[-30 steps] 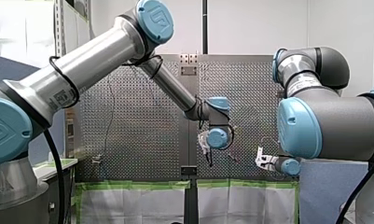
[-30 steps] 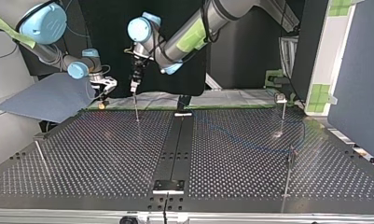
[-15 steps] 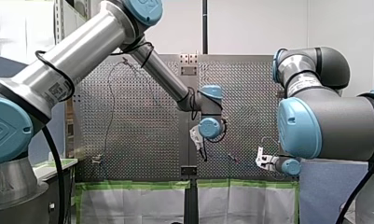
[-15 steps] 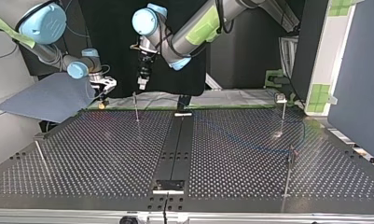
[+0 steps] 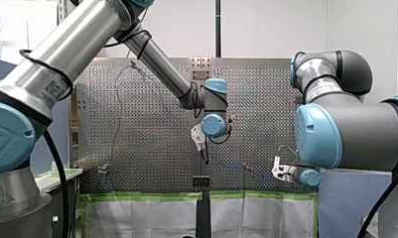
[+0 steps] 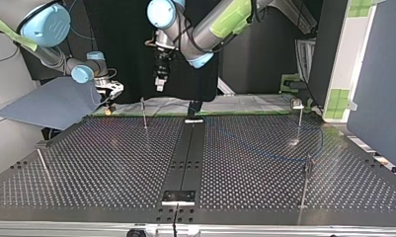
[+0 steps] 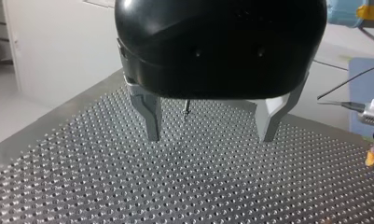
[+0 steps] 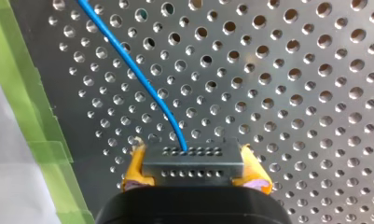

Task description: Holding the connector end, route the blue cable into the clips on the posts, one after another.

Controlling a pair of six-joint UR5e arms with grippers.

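Top view, read from its left. First my right claw (image 6: 109, 102), yellow pads (image 8: 134, 171) clamped on the connector (image 8: 192, 163): a boxy grey metal block with rows of tiny holes along its face. Held just above the far edge of the counter (image 6: 111, 163), dull perforated metal.

From the connector, the blue cable (image 8: 142, 74): thin, smooth, limp by the look of it. Leaves straight ahead of the claw, then trails over the holes toward the view's right.

Just right of the connector, a thin upright post (image 6: 144, 116) with a clip at its tip. My left claw was just at it and is now drawing away.

Above that post, my left claw (image 6: 159, 84), bare metal fingers (image 7: 150, 116) apart, nothing between.

Well off right, a far post (image 6: 299, 121) and a nearer post (image 6: 305, 185), beside the cable's faint run. Cannot tell whether clipped there.
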